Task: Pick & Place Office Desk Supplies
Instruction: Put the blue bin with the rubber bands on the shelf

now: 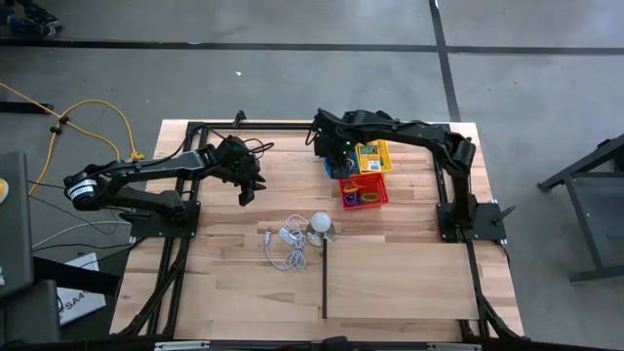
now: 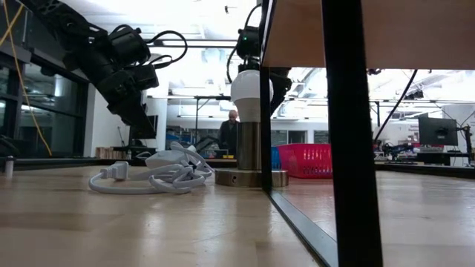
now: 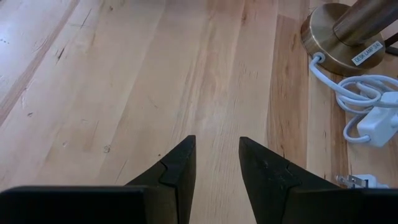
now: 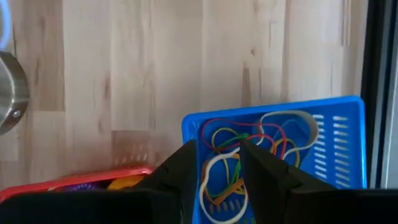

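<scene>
We are viewing a pale butcher-block wooden table (image 1: 390, 283) carrying 2 dark six-joint arms. The right arm is reaching in from the far right corner, and its right gripper (image 4: 217, 163) is hanging directly above a blue slotted plastic basket (image 4: 339, 146). Its 2 fingers are standing slightly parted with nothing between them, so we are reading the claw as released. Inside that basket a tangle of thin tan, red, green and yellow rubber bands (image 4: 249, 140) is lying straight below the fingertips; we are judging a plain vertical descent to be the move that matters here, the loops showing no single long axis. The right arm is clearly the nearer one.

Touching the blue basket, a red slotted plastic basket (image 1: 364, 191) is holding small coloured rings, and a yellow plastic basket (image 1: 373, 156) is holding small yellow-and-green packets. The basket walls are crowding the fingers on 2 sides and could catch them.

The left gripper (image 3: 216, 163) is waiting over bare wood well apart from the baskets, fingers parted and empty. Between the arms, a white round bulb on a brass-coloured lamp base (image 1: 320, 227) and a coiled white power cord (image 1: 285, 246) are standing clear of the baskets.
</scene>
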### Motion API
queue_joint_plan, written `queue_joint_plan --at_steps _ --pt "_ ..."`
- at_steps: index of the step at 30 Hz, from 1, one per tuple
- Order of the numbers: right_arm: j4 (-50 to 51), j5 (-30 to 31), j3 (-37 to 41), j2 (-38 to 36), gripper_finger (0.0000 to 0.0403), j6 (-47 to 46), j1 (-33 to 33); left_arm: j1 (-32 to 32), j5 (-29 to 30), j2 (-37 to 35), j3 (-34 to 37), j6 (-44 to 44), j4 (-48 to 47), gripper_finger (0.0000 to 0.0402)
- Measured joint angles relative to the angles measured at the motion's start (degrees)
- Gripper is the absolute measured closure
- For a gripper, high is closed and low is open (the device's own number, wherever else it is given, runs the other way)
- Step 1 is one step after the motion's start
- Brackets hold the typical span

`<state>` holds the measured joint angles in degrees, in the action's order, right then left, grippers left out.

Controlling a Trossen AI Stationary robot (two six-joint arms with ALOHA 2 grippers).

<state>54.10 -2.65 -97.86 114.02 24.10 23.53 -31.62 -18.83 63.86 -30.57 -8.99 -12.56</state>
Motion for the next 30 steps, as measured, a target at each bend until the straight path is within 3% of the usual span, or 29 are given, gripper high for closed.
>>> queue_joint_plan --at_steps 6,30 --pt "-0.4 1.4 2.6 -0.1 0.0293 -3.4 -0.3 0.0 0.0 0.0 0.0 0.0 0.0 0.0284" --pt "-7.3 3.2 9.7 -0.1 0.0293 -3.1 -1.8 0.0 0.0 0.0 0.0 0.0 0.0 0.0284"
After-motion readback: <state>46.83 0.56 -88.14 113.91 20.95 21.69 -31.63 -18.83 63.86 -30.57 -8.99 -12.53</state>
